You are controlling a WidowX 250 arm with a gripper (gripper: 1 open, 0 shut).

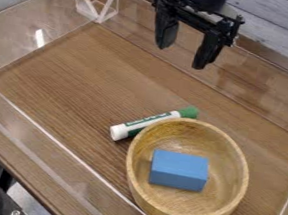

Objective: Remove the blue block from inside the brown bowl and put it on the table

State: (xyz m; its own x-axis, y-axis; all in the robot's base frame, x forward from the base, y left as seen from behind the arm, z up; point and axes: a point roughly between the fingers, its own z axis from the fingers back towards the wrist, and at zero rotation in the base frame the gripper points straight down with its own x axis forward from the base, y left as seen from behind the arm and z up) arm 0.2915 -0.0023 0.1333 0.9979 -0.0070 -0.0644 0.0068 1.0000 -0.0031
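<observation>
Blue block (179,170), just one, lies inside the single brown bowl (187,176) on the table (97,78), well below the gripper's (187,47) spread, empty fingers (163,31). One white marker (154,122) touches the bowl's rim; no readable writing.

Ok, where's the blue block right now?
The blue block lies inside the brown bowl at the lower right of the camera view, just below the white marker.
</observation>
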